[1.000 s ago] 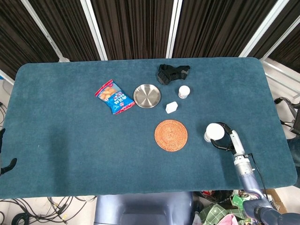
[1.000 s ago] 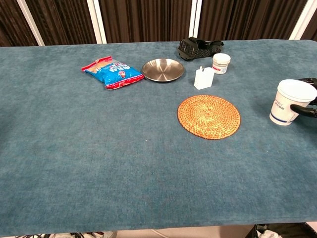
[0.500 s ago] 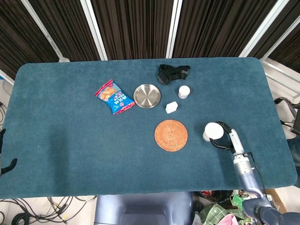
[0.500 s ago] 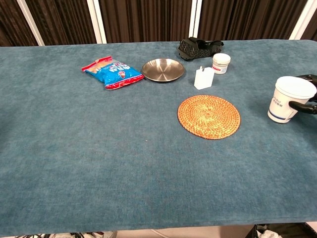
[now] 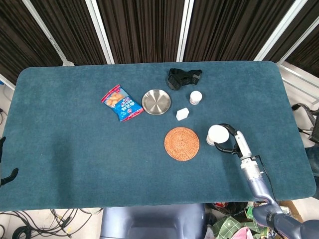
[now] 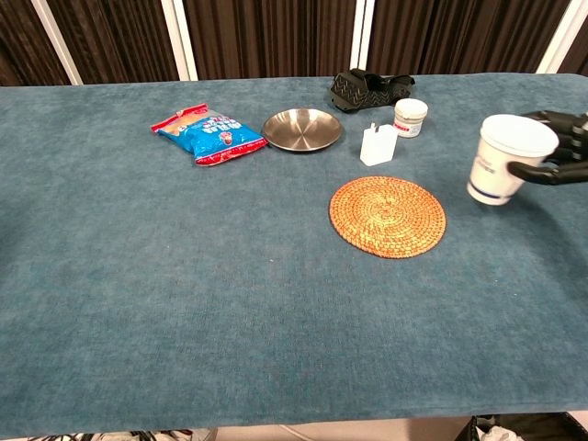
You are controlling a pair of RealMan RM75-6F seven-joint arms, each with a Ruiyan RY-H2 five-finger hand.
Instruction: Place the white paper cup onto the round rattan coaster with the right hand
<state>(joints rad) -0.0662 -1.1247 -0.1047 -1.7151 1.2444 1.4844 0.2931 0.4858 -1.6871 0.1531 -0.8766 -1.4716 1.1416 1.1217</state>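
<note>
The right hand (image 6: 556, 147) is gripping the white paper cup (image 6: 506, 158), its dark fingers wrapping around the cup's far and near sides while the lidded top is facing up. The cup is tilting slightly and hanging clear of the blue tabletop (image 6: 184, 276), just to the right of the round rattan coaster (image 6: 387, 215) and not over it. In the head view the right forearm is reaching in from the lower right corner, angling up and to the left toward the cup (image 5: 216, 135), with the hand (image 5: 229, 142) curling around it beside the coaster (image 5: 181, 144). The left hand is appearing only at the far left edge of the head view.
</note>
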